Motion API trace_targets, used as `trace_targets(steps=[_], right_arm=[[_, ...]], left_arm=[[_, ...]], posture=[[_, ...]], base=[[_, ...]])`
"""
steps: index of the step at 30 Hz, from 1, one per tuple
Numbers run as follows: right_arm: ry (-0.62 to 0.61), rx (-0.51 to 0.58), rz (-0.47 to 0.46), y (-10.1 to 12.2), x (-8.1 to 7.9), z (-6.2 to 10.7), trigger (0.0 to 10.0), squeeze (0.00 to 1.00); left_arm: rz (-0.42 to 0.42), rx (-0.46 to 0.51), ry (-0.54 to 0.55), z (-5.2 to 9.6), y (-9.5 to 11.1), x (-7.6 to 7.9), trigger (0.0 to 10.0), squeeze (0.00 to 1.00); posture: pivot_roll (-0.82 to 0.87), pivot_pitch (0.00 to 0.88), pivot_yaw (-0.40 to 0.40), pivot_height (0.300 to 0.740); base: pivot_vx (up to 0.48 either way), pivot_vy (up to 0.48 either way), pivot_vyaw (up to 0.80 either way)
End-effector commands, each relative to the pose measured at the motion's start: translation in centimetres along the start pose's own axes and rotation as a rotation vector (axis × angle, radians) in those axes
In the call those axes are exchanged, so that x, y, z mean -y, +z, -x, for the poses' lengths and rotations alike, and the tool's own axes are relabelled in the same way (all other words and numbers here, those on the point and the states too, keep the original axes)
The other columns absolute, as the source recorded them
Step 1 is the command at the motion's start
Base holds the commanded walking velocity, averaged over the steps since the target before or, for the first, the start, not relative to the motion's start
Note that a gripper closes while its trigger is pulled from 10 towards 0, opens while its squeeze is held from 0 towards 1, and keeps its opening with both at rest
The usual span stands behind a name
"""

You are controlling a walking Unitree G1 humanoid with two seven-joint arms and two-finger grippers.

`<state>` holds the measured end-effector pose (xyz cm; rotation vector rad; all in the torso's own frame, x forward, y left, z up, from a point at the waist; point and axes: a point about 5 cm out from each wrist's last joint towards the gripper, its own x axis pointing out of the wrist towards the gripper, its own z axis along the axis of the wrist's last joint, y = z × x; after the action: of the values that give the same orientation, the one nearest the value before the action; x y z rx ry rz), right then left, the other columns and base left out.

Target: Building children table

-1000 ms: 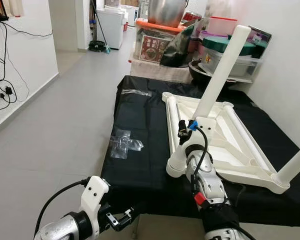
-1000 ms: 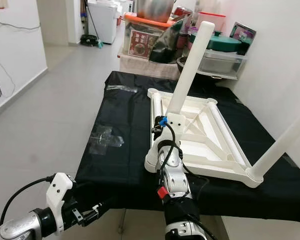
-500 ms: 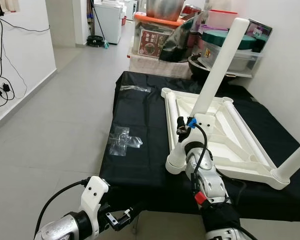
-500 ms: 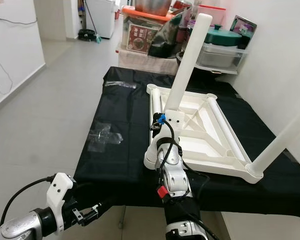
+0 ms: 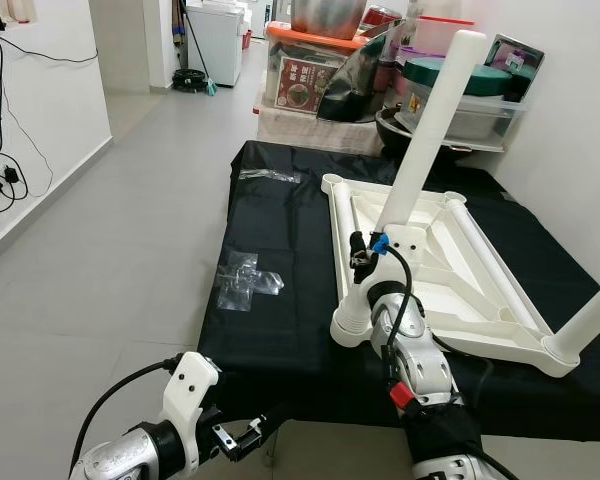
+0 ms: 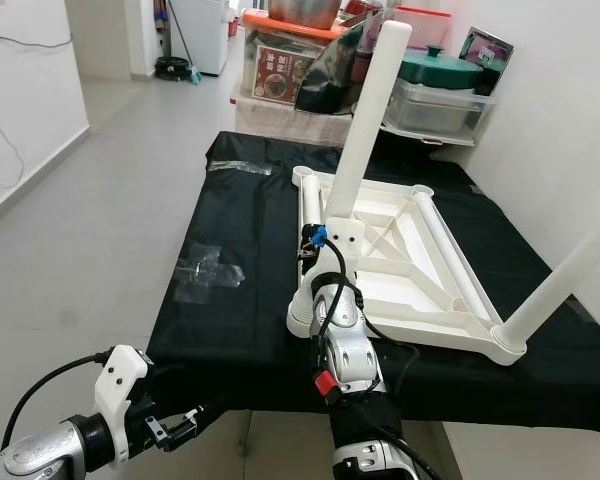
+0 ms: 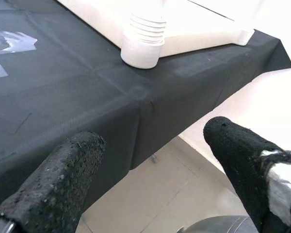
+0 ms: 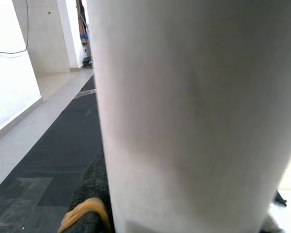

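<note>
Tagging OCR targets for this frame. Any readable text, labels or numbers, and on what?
None can be read.
Printed box under the orange lid, at the far end: picture and lettering on its front, too small and blurred to read.
White table frame, white leg, black cloth, right gripper, left gripper: no markings seen.

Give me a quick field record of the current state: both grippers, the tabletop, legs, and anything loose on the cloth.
right gripper: at the base of the tilted leg, shut on it
left gripper: open, low by the near edge of the black cloth
tabletop: white, upside down on the cloth
second leg: standing in the near right corner
near left socket: no leg in it
loose: plastic bag left of the tabletop; another wrapper at the far end
</note>
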<state>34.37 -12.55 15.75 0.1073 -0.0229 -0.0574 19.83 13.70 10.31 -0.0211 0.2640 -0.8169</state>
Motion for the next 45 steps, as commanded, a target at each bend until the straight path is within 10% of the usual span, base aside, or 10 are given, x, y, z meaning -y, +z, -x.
trace_targets(steps=[1, 45], right_arm=[[-0.029, -0.020, 0.033, -0.3, 0.9, -0.1, 0.0, 0.00], [-0.027, 0.052, 0.004, 2.7, 0.6, -0.6, 0.0, 0.00]], left_arm=[[0.007, -0.006, -0.012, -0.2, -0.3, 0.1, 10.0, 0.00], [0.004, -0.009, -0.024, -0.3, -0.3, 0.0, 10.0, 0.00]], posture=[[0.08, 0.000, -0.136, 0.740], [0.07, 0.000, -0.129, 0.740]], base=[[0.000, 0.000, 0.00], [0.000, 0.000, 0.00]])
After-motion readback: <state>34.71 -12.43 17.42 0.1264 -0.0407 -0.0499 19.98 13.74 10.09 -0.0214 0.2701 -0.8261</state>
